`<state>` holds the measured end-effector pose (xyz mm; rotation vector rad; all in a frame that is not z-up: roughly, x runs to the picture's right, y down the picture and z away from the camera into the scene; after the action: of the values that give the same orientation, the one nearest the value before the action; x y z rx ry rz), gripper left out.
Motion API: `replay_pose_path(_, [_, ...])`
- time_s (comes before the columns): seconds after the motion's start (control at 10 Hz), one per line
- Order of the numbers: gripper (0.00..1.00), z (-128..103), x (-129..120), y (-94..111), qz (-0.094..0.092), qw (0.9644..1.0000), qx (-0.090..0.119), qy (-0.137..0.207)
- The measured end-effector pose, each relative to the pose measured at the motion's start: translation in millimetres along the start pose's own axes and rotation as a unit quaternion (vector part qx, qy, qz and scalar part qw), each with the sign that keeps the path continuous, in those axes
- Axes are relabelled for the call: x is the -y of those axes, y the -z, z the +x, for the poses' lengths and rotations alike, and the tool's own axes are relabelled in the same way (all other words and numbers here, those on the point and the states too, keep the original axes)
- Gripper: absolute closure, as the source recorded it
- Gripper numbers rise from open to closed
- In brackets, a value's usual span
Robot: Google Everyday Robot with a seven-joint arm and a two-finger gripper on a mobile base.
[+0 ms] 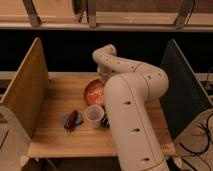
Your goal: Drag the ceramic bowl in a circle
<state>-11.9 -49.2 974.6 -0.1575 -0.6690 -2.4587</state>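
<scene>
One arm is doing all the work, and it is reaching over the far middle of the wooden table [55, 107]. The gripper [103, 76] is sitting at the ceramic bowl's [94, 92] far right rim, hidden behind the forearm, so whether the jaws are pinching that rim I cannot tell. Being round, the bowl is offering no long axis; it is sitting upright, mouth up, lying near and left of the gripper. Just nearer, a white cup [94, 114] is crowding the circle's near arc, I'd judge.
</scene>
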Motion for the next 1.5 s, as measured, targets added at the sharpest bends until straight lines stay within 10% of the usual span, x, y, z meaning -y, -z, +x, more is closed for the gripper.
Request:
replay_pose_path(0.4, [1.0, 42.4, 48.2, 10.0, 0.045, 0.9967, -0.062, 0.025])
replay_pose_path(1.0, [1.0, -54.2, 30.8, 18.8, 0.017, 0.9995, 0.0, -0.026])
replay_pose_path(1.5, [1.0, -13.9, 31.7, 5.1, 0.014, 0.9999, -0.006, -0.004])
